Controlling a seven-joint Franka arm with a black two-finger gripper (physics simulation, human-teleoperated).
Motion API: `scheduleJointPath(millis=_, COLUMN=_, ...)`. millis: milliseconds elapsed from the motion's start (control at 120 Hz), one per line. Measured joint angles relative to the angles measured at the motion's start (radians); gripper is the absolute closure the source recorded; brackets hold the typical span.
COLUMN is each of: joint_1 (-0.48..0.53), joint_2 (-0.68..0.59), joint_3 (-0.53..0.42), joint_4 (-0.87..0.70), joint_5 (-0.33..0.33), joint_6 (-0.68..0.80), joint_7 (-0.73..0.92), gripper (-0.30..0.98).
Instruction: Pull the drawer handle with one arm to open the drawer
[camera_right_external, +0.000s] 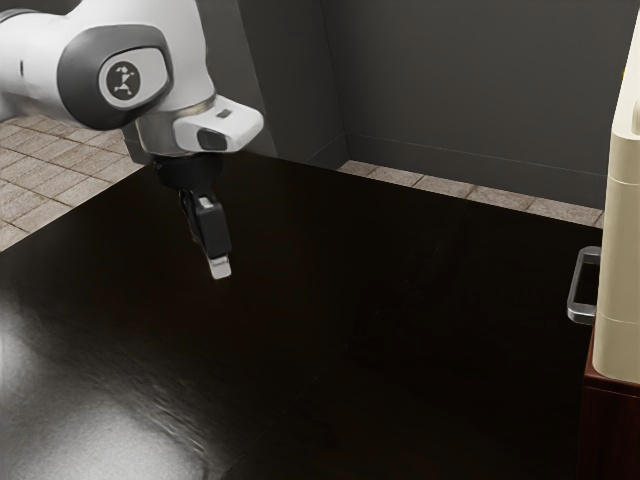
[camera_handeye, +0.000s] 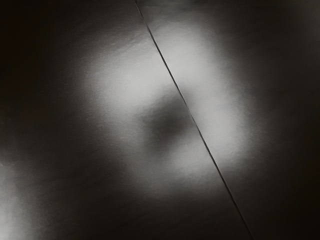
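1. The metallic handle (camera_right_external: 575, 288) stood out from the cream front (camera_right_external: 620, 270), at the exterior view's right.
2. It looked rigid, perhaps slippery; its middle seemed the best hold.
3. Whether the claw (camera_right_external: 220, 268) was clenched, I couldn't tell.

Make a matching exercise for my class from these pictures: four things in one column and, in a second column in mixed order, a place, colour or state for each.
Column 1
1. gripper
2. metal handle
3. table
4. floor

Column 2
A. silvery, near the exterior view's right edge
B. laid with tiles
C. hanging above a dark surface, well away from the handle
D. black and glossy, with a thin straight line across it in the wrist view

Right pairs: 1-C, 2-A, 3-D, 4-B
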Motion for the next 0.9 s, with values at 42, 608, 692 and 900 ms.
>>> scheduleJointPath(millis=42, joint_1=0.008, joint_2=0.001, joint_3=0.0, joint_4=0.0, joint_5=-0.001, joint_6=0.021, joint_7=0.024, gripper=0.0)
scheduleJointPath(millis=608, joint_1=0.217, joint_2=0.046, joint_3=-0.143, joint_4=0.011, joint_5=-0.074, joint_6=0.186, joint_7=0.779, gripper=0.0)
scheduleJointPath(millis=692, joint_1=0.197, joint_2=0.068, joint_3=-0.156, joint_4=0.016, joint_5=-0.141, joint_6=0.229, joint_7=0.973, gripper=0.0)
scheduleJointPath(millis=900, joint_1=0.039, joint_2=0.113, joint_3=-0.227, joint_4=0.021, joint_5=-0.222, joint_6=0.346, joint_7=1.383, gripper=0.02)
